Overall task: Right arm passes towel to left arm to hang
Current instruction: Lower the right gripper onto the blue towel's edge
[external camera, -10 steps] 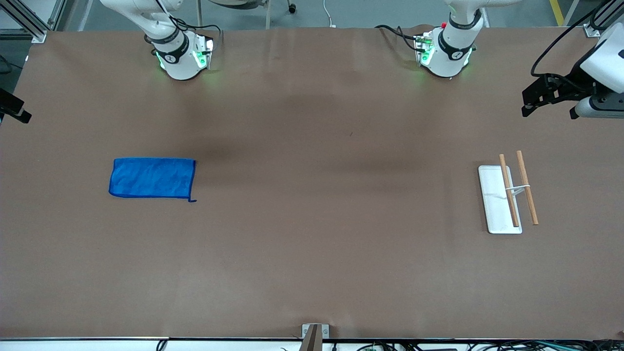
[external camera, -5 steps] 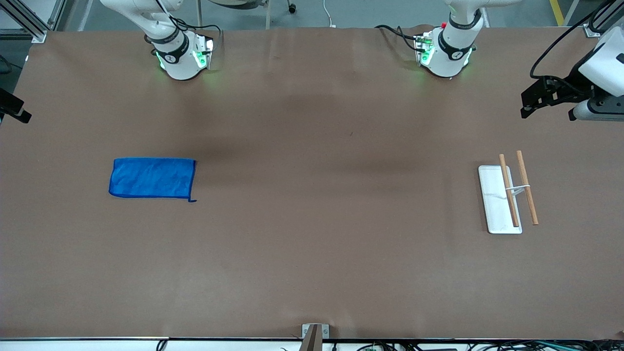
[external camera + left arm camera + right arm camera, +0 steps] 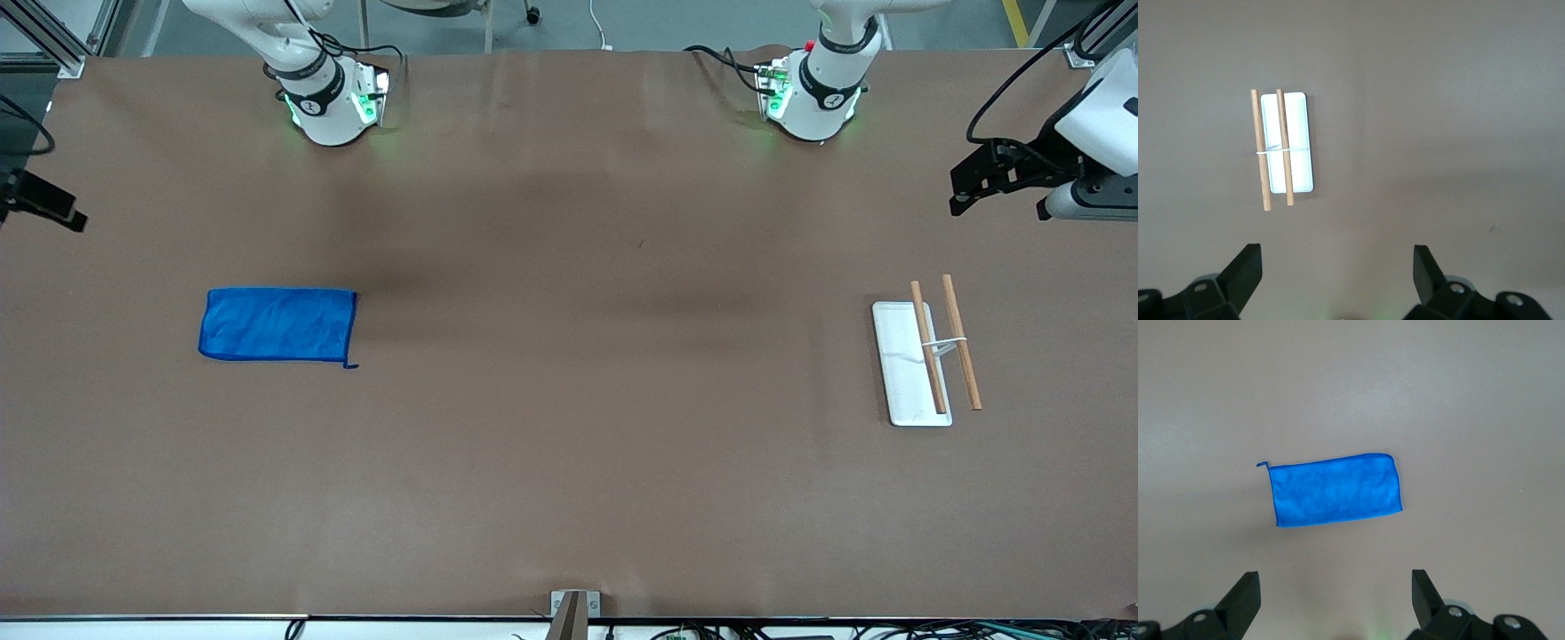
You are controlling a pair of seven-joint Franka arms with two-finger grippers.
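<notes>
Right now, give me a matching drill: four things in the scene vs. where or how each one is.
Things:
1. towel
2. white tray
3. left gripper
4. right gripper

Descriptions:
a. open, up over the towel
b. flat on the table toward the right arm's end, nothing gripping it
c. open, up over the rack
d. base of the rack with two wooden rods, toward the left arm's end

Pairs: 1-b, 2-d, 3-c, 4-a
</notes>
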